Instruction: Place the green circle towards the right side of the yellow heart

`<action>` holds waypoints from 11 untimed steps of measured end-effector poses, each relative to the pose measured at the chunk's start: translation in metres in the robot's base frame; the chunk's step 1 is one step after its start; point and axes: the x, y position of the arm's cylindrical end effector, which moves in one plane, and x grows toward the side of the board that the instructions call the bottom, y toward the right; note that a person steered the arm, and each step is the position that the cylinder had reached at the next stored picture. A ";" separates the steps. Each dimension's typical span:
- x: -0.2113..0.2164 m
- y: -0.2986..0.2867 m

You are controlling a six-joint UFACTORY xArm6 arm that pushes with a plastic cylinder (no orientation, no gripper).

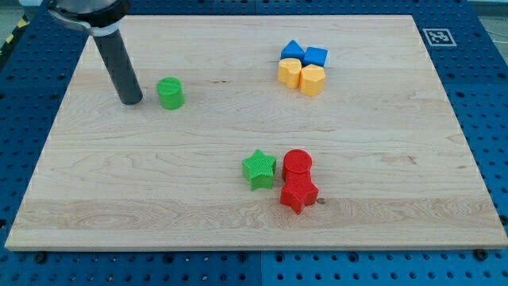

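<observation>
The green circle (170, 93) is a short green cylinder on the wooden board's upper left. My tip (131, 101) rests on the board just left of the green circle, a small gap apart. The yellow heart (290, 72) lies at the view's upper middle-right, touching a yellow hexagon block (313, 80) on its right. A blue triangle (293, 50) and a blue cube (316, 56) sit right above the yellow pair.
A green star (259, 169) lies at lower centre. A red cylinder (298, 164) and a red star (298, 193) sit just right of it. The board (95, 199) lies on a blue perforated table, with a marker tag (437, 36) at its top right corner.
</observation>
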 end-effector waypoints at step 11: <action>0.017 0.110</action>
